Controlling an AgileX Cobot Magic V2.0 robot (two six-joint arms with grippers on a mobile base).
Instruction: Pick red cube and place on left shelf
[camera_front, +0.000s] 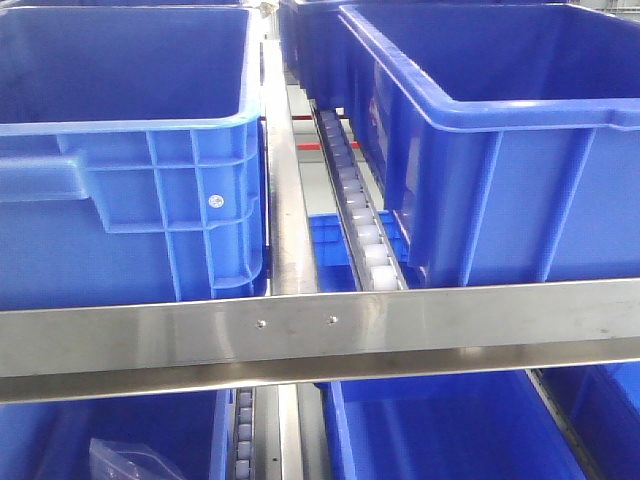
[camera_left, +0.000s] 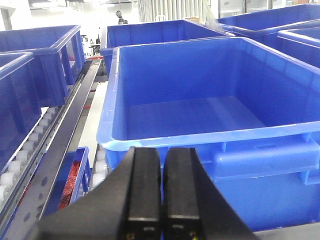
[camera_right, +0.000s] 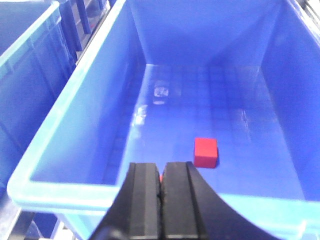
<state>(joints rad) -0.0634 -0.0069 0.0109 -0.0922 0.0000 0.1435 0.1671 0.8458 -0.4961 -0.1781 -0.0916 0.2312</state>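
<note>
One red cube (camera_right: 205, 152) sits on the floor of the blue bin (camera_right: 65, 115), just beyond the right gripper (camera_right: 160, 200), whose jaws are pressed together; a red sliver peeks between the fingertips, too small to identify. Left gripper (camera_left: 162, 192) hovers before another blue tub (camera_left: 165, 142), jaws closed, holding nothing visible.

The right gripper (camera_right: 160, 192) covers all but a red sliver at its finger seam — too small to identify. In the front view a clear plastic bag (camera_front: 130, 460) is cut off by the bottom edge, and both upper bins (camera_front: 150, 190) run past the frame. A distant figure (camera_left: 120, 17) in the left wrist view is blurred.
</note>
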